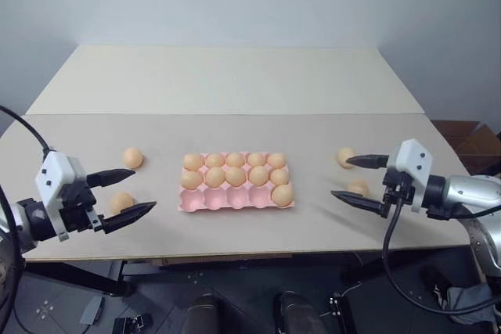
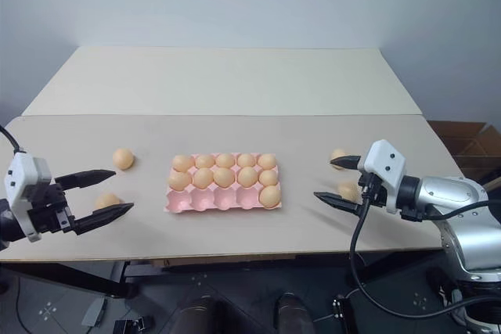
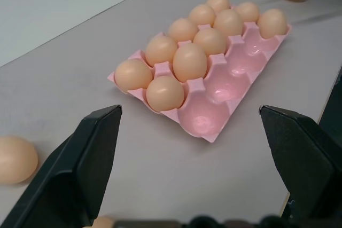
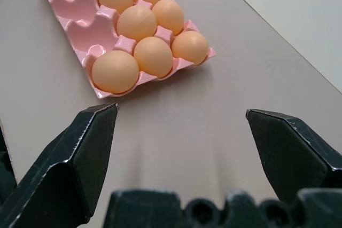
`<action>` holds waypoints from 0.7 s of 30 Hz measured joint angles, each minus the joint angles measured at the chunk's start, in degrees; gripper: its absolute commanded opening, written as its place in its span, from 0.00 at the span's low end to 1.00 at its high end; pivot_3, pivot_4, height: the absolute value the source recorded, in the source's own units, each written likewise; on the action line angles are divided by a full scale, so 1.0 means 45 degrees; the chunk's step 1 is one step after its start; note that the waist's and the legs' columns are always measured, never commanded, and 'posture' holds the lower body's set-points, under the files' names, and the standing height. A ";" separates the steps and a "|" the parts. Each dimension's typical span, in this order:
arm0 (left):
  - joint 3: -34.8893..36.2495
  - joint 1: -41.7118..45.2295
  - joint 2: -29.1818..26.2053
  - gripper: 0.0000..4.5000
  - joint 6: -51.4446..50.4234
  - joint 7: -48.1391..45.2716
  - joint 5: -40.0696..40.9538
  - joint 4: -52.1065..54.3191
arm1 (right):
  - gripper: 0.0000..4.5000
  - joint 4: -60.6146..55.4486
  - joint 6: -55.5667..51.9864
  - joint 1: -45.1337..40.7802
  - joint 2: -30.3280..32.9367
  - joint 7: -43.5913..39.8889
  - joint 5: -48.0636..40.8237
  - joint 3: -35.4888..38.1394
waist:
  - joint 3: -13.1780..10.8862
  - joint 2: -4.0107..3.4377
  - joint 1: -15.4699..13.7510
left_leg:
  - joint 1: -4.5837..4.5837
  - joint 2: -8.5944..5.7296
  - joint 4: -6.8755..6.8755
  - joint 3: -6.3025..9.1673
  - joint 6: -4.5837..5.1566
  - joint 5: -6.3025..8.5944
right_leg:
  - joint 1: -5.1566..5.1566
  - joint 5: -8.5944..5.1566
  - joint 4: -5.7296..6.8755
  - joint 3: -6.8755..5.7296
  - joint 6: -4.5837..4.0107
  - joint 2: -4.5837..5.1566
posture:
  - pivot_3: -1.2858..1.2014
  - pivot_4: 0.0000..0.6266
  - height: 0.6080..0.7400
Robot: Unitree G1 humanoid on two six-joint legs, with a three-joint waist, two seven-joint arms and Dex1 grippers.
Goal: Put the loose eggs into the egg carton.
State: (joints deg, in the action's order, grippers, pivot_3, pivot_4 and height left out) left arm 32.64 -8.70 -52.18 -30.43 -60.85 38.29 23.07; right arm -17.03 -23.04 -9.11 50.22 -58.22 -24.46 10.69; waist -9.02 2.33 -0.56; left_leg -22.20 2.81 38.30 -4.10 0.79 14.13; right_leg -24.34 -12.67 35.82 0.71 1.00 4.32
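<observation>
Item: egg carton [image 1: 235, 199], pale pink, lidless, three rows of five cups, lying flat at the centre of the frame on the grey counter [image 1: 235, 131]. Contents: eleven eggs seated, filling the two far rows and the right-end cup of the near row; four near-row cups stand vacant, which matches the count of strays and reads as the intended destination. Item: loose eggs, four, orange-tan, resting on the counter in two pairs well apart from the carton. Left pair: far left egg [image 1: 132, 157] at left of centre, near left egg [image 1: 120, 202] just below it. Right pair: far right egg [image 1: 345, 156] at right of centre, near right egg [image 1: 358, 188] below it, partly hidden. Item: left tool [image 1: 129, 192], lower left of the frame, black fingers spread wide and holding nothing, its gap bracketing the near left egg without visibly touching it, a stance that suits a pickup. Item: right tool [image 1: 358, 181], lower right, fingers likewise wide apart and empty, framing the near right egg. Both tools point inward toward the carton. Status, by judgement: no stray yet moved; each side appears assigned its own pair.
</observation>
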 measured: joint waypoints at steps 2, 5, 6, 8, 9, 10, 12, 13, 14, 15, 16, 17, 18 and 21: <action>-0.0017 0.0293 -0.0020 1.00 -0.0066 0.0085 0.0008 -0.0156 | 1.00 -0.0080 -0.0008 0.0196 0.0000 0.0103 0.0000 0.0156 | 0.0000 0.0001 -0.0031 | -0.0004 -0.0001 0.0001 0.0006 0.0000 -0.0001 | 0.0002 -0.0001 0.0000 -0.0006 0.0002 0.0000 | 0.52 0.24 1.00; -0.0024 0.0916 -0.0119 1.00 -0.0318 0.0175 0.0331 -0.0364 | 1.00 -0.0142 -0.0301 0.0320 0.0047 0.0449 -0.0005 0.0464 | 0.0000 0.0000 -0.0018 | -0.0002 -0.0002 0.0001 0.0002 0.0000 0.0000 | 0.0004 0.0001 -0.0003 -0.0002 0.0003 0.0001 | 0.52 0.24 1.00; -0.0023 0.1123 -0.0130 1.00 -0.0551 0.0071 0.0706 -0.0364 | 1.00 -0.0166 -0.0547 0.0365 0.0123 0.0562 -0.0004 0.0538 | 0.0000 0.0000 -0.0011 | -0.0003 -0.0003 0.0001 0.0001 0.0000 0.0000 | 0.0004 0.0002 -0.0002 0.0000 0.0002 0.0002 | 0.52 0.24 1.00; -0.0026 0.1315 -0.0270 1.00 -0.0634 -0.0241 0.1026 -0.0364 | 1.00 -0.0243 -0.0981 0.0512 0.0284 0.0827 0.0012 0.0689 | 0.0000 0.0000 -0.0003 | -0.0007 -0.0002 0.0000 0.0001 0.0000 0.0000 | 0.0000 0.0006 -0.0002 -0.0001 0.0000 0.0001 | 0.52 0.24 1.00; -0.0030 0.1317 -0.0411 1.00 -0.0625 -0.0406 0.1022 -0.0368 | 1.00 -0.0279 -0.1209 0.0622 0.0394 0.0943 0.0037 0.0753 | 0.0000 0.0000 -0.0001 | -0.0005 -0.0003 -0.0001 0.0001 0.0000 0.0001 | 0.0000 0.0009 -0.0002 -0.0002 -0.0006 0.0000 | 0.52 0.24 1.00; -0.0046 0.1321 -0.0532 1.00 -0.0603 -0.0585 0.1019 -0.0390 | 1.00 -0.0316 -0.1520 0.0697 0.0506 0.1138 0.0089 0.0755 | 0.0000 0.0000 0.0014 | -0.0003 -0.0002 -0.0004 -0.0001 0.0000 0.0001 | -0.0001 0.0011 0.0000 0.0000 -0.0012 0.0000 | 0.52 0.24 1.00; -0.0160 0.1378 -0.0626 1.00 -0.0527 -0.0938 0.1019 -0.0493 | 1.00 -0.0370 -0.2469 0.0688 0.0562 0.1721 0.0156 0.0742 | 0.0000 -0.0001 0.0056 | -0.0001 -0.0002 -0.0005 -0.0002 0.0000 0.0000 | -0.0002 0.0007 0.0002 0.0000 -0.0013 -0.0002 | 0.52 0.24 1.00; -0.0293 0.1395 -0.0651 1.00 -0.0510 -0.1115 0.1016 -0.0573 | 1.00 -0.0377 -0.3083 0.0600 0.0562 0.2091 0.0164 0.0692 | 0.0000 -0.0001 0.0072 | 0.0001 0.0000 -0.0005 -0.0002 0.0000 0.0000 | -0.0002 0.0004 0.0005 0.0000 -0.0014 -0.0002 | 0.52 0.24 1.00; -0.0442 0.1423 -0.0654 1.00 -0.0496 -0.1230 0.1013 -0.0607 | 1.00 -0.0373 -0.3694 0.0463 0.0560 0.2474 0.0180 0.0611 | 0.0000 0.0000 0.0084 | 0.0001 0.0000 -0.0004 -0.0001 -0.0001 -0.0001 | -0.0002 0.0003 0.0005 0.0000 -0.0013 -0.0002 | 0.52 0.24 1.00; -0.0573 0.1454 -0.0654 1.00 -0.0490 -0.1299 0.1007 -0.0614 | 1.00 -0.0369 -0.4174 0.0302 0.0539 0.2787 0.0206 0.0480 | 0.0000 0.0000 0.0092 | 0.0003 0.0000 -0.0004 -0.0001 -0.0001 -0.0001 | -0.0002 0.0001 0.0006 0.0001 -0.0009 -0.0002 | 0.52 0.24 1.00; -0.0696 0.1566 -0.0654 1.00 -0.0485 -0.1349 0.1000 -0.0624 | 1.00 -0.0356 -0.4649 0.0100 0.0449 0.3126 0.0257 0.0283 | 0.0000 0.0000 0.0103 | 0.0002 0.0001 -0.0003 0.0000 -0.0001 -0.0001 | -0.0002 0.0000 0.0006 0.0001 -0.0007 -0.0004 | 0.52 0.24 1.00; -0.0765 0.1664 -0.0654 1.00 -0.0479 -0.1364 0.1001 -0.0623 | 1.00 -0.0346 -0.4853 0.0057 0.0403 0.3309 0.0284 0.0192 | 0.0000 0.0000 0.0097 | 0.0000 0.0000 -0.0003 0.0003 -0.0001 -0.0001 | -0.0003 -0.0001 0.0006 0.0000 -0.0005 -0.0004 | 0.52 0.24 1.00; -0.0798 0.1764 -0.0654 1.00 -0.0475 -0.1367 0.0999 -0.0630 | 1.00 -0.0253 -0.5202 -0.0120 0.0265 0.3598 0.0407 -0.0048 | 0.0001 0.0000 0.0097 | 0.0002 -0.0001 -0.0003 0.0004 -0.0001 -0.0001 | 0.0000 -0.0001 0.0005 0.0000 -0.0005 -0.0005 | 0.52 0.24 1.00; -0.0878 0.1911 -0.0655 1.00 -0.0469 -0.1363 0.0998 -0.0626 | 1.00 0.0370 -0.5619 -0.0564 -0.0308 0.4474 0.0920 -0.0819 | 0.0001 0.0001 0.0123 | -0.0005 -0.0004 -0.0004 0.0002 0.0000 -0.0001 | -0.0004 0.0002 0.0001 0.0004 -0.0007 -0.0004 | 0.52 0.24 1.00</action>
State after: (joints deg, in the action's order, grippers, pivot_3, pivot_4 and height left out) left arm 28.69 -0.10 -55.13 -32.54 -66.99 42.78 20.25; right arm -15.36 -48.33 -11.65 48.83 -38.09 -20.32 7.01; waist -9.02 2.33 -0.01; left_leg -22.22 2.80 38.29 -4.09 0.79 14.13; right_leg -24.36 -12.66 35.82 0.73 0.97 4.31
